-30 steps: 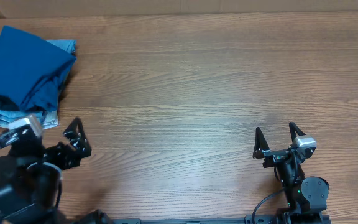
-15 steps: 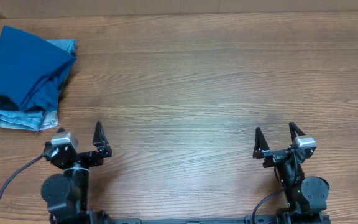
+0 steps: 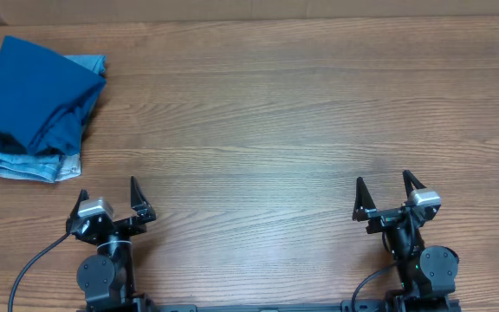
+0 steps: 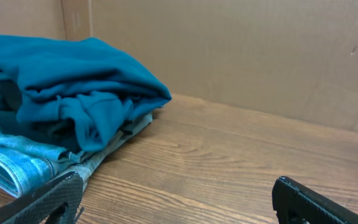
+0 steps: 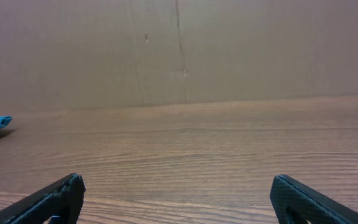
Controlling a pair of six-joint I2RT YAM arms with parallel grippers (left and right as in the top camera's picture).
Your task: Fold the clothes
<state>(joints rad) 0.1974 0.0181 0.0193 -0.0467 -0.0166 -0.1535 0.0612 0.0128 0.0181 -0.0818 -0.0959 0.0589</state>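
The wooden counter is the largest thing here, and most of its surface carries nothing. In its far left corner lies a pile of clothes. On top is the teal short-sleeved shirt, bunched in loose layers, not spread flat. Under it are light-blue denim jeans, which stick out at the near side and at the far right. A dark piece of cloth shows between them.

Both arms rest at the near edge, well apart from the pile. The left pincer has its jaws spread wide and holds nothing. The right pincer is the same, wide and empty.

I think the main risk is the stacking. The shirt lies directly on the jeans, so a deep grasp may take the denim or the dark cloth together with it and drag the whole pile. The pile is also close to the counter's left edge, so a pull in the wrong direction may send it over. Soft fabric may also slip from a shallow pinch.

From above the shirt looks like a tilted square, with one corner toward the far edge. Its layered edges face the near right side. The long axis seems to run diagonally, but this is weak. The collar is hidden, so I cannot tell which end is the top.
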